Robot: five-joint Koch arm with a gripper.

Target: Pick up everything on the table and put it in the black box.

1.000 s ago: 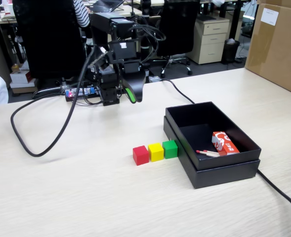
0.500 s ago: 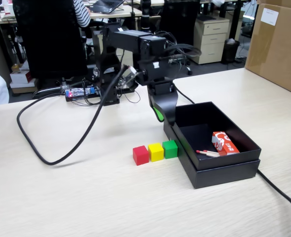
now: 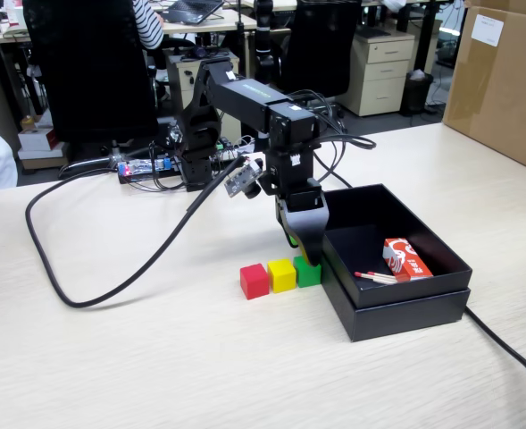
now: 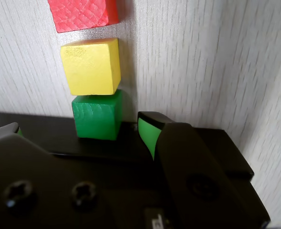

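My gripper (image 3: 300, 255) low over green cube (image 4: 97, 114), just beside black box (image 3: 421, 307) wall. Jaws parted, cube between them in wrist view, nothing gripped. Red cube (image 3: 254, 281), yellow cube (image 3: 282, 274) and green in touching row on table (image 3: 155, 357), green touching box. Matchbox (image 3: 405, 259) and matchsticks (image 3: 376, 277) inside box.

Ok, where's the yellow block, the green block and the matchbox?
yellow block (image 4: 90, 67), wrist view, top face
green block (image 4: 96, 116), wrist view, top face
matchbox (image 3: 406, 259), fixed view, printed top, inside the black box
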